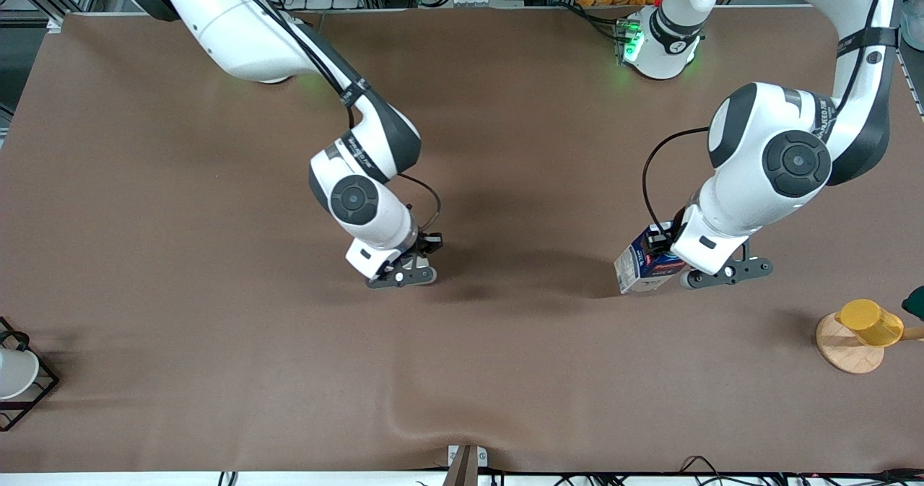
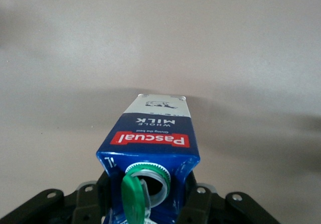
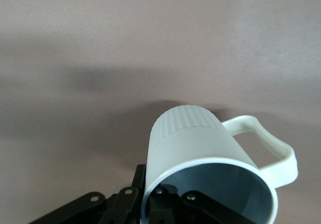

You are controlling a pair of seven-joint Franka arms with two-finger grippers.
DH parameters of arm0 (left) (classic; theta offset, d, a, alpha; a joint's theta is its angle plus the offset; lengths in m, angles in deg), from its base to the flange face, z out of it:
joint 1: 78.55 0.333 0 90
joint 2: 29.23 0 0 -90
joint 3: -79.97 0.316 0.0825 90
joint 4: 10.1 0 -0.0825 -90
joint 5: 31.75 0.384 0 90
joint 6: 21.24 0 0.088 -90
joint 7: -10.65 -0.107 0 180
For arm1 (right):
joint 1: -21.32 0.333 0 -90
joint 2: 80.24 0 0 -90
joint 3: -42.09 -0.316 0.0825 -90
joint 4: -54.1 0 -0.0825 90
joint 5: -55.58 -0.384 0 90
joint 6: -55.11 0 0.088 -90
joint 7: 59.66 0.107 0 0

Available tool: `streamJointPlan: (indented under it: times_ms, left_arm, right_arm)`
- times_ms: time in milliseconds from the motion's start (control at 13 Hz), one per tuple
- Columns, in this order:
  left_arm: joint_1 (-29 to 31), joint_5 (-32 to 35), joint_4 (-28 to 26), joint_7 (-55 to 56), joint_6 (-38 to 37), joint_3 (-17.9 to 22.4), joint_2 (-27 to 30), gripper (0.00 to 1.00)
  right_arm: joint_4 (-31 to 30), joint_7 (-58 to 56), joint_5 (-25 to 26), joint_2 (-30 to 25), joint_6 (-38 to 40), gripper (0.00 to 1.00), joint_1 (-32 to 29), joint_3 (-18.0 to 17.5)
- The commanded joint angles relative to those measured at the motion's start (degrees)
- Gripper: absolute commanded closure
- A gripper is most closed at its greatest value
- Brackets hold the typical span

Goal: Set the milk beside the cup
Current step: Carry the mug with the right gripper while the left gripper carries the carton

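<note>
Milk (image 2: pixel 153 133) in left gripper (image 2: pixel 150 196) (tilted)

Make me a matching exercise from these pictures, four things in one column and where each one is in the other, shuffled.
Things
1. dark blue and white gable-top milk carton
2. beige ribbed ceramic mug
3. yellow cup
4. plain white cup in a black wire frame

Places
A. on a wooden mug stand
B. at the table edge toward the right arm's end
C. gripped by the left gripper
D. held at its rim by the right gripper

Pairs: 1-C, 2-D, 3-A, 4-B
</note>
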Motion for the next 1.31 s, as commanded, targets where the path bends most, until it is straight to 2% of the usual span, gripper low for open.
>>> streamJointPlan:
  times_ms: [0,231,538,615,692,769,846,1077,1231]
  left_arm:
    - [0.0,1.4,0.3,0.9,-1.9,-0.5,2.0,0.45]
    - [0.0,1.4,2.5,1.2,-4.9,-1.6,2.4,0.45]
    - [0.0,0.5,5.2,2.0,-6.6,-3.0,2.7,0.45]
    - [0.0,0.5,6.4,2.7,-7.8,-3.5,2.6,0.45]
    - [-0.2,0.4,7.1,3.3,-8.5,-3.8,2.6,0.45]
    - [-0.1,-0.7,7.6,4.3,-9.3,-5.1,2.6,0.45]
    - [0.0,-1.0,7.7,5.1,-10.2,-5.9,2.6,0.45]
    - [-0.2,-2.0,10.2,7.8,-13.7,-8.8,2.6,0.45]
    - [-0.4,-6.1,11.3,9.9,-16.9,-9.2,2.4,0.45]
  right_arm:
    - [4.3,7.2,0.5,2.9,1.2,1.00,2.3,0.5]
    - [4.3,11.4,0.5,2.9,4.2,1.00,4.4,0.5]
    - [4.0,13.1,0.6,3.9,3.7,1.00,5.8,0.7]
    - [4.1,13.1,0.7,4.3,3.6,0.91,5.8,0.7]
    - [4.1,13.1,0.7,4.4,3.6,0.77,5.8,0.7]
    - [4.0,13.1,0.7,4.4,3.6,0.48,5.8,0.7]
    - [4.0,13.5,1.3,4.4,3.6,0.00,5.9,0.7]
    - [4.3,13.4,2.3,3.0,4.3,0.00,5.8,0.6]
    - [4.3,13.4,1.6,1.5,4.8,0.00,5.3,0.4]
